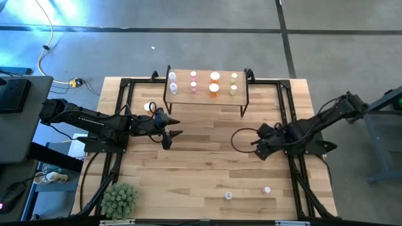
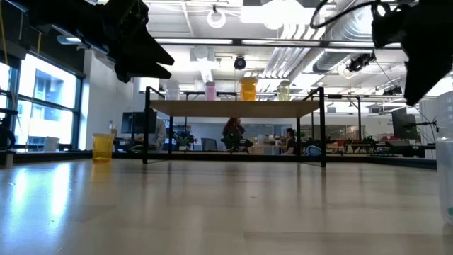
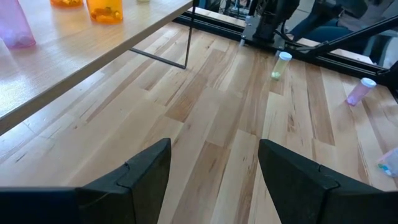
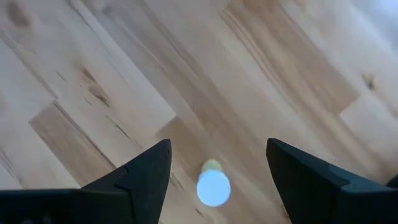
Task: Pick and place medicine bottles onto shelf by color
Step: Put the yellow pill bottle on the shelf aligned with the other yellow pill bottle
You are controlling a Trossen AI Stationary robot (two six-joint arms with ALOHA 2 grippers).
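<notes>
Eight or so medicine bottles (image 1: 213, 88) stand in pairs by color on the shelf (image 1: 239, 79), which sits at the far edge of the tabletop (image 1: 207, 163), roughly centred: whitish-blue at its left end, then pink, orange, and yellowish at its right. Four more bottles are off the shelf. One white-capped bottle (image 1: 149, 107) stands on the tabletop just left of the shelf, near the far left corner; a whitish-blue bottle (image 1: 228, 196) and a pink bottle (image 1: 267, 189) stand apart from each other near the near edge, right of centre. The left gripper (image 1: 171, 130) hangs above the tabletop in its left half, just in front of the shelf's left legs, its fingers (image 3: 146, 177) spread wide and holding nothing; past them the left wrist view looks along the shelf's edge toward three of the stray bottles, with bare wood between. The right gripper (image 1: 258, 144) is over the right half of the tabletop, in front of the shelf's right end, fingers (image 4: 146, 174) also wide apart and empty; in the right wrist view a white-capped yellowish bottle (image 4: 212, 183) shows below, between them. A green spiky plant ball (image 1: 119, 199) sits at the near left corner, well clear of both arms. A loop of dark cable (image 1: 242, 139) hangs in the air beside the right gripper.
</notes>
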